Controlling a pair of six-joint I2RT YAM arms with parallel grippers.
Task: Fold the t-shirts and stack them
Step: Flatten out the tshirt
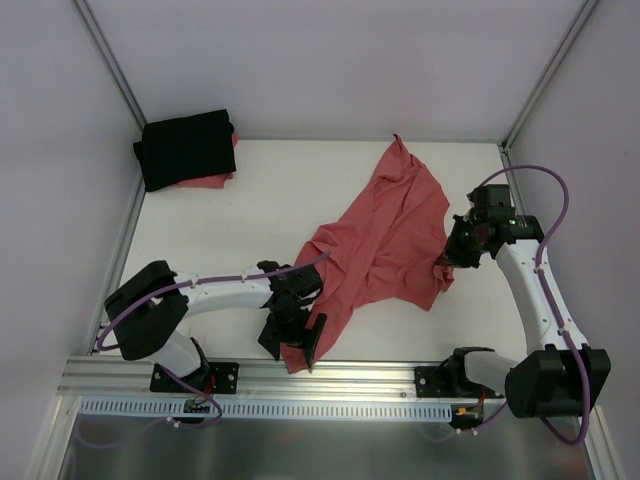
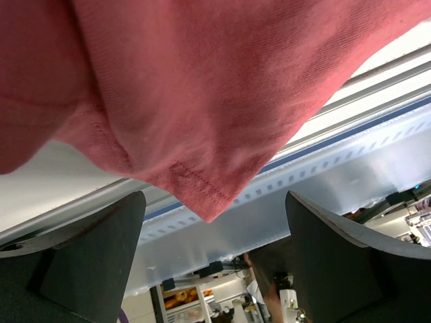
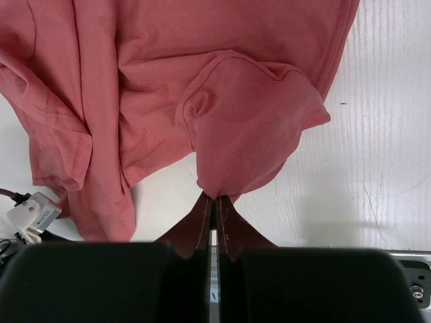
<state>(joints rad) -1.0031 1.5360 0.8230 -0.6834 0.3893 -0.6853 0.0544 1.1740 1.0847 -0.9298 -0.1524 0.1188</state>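
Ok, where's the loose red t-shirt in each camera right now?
Top external: the red t-shirt lies crumpled mid-table, between the arms.
Left wrist: it fills the upper picture, with a hem corner hanging above the open left gripper.
Right wrist: it covers the upper left, with a fold pinched in the right gripper.
Shared landmark: the white table.

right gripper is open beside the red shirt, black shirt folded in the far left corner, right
No: the right gripper is shut on the red shirt, per the right wrist view. The black shirt is folded in the far left corner.
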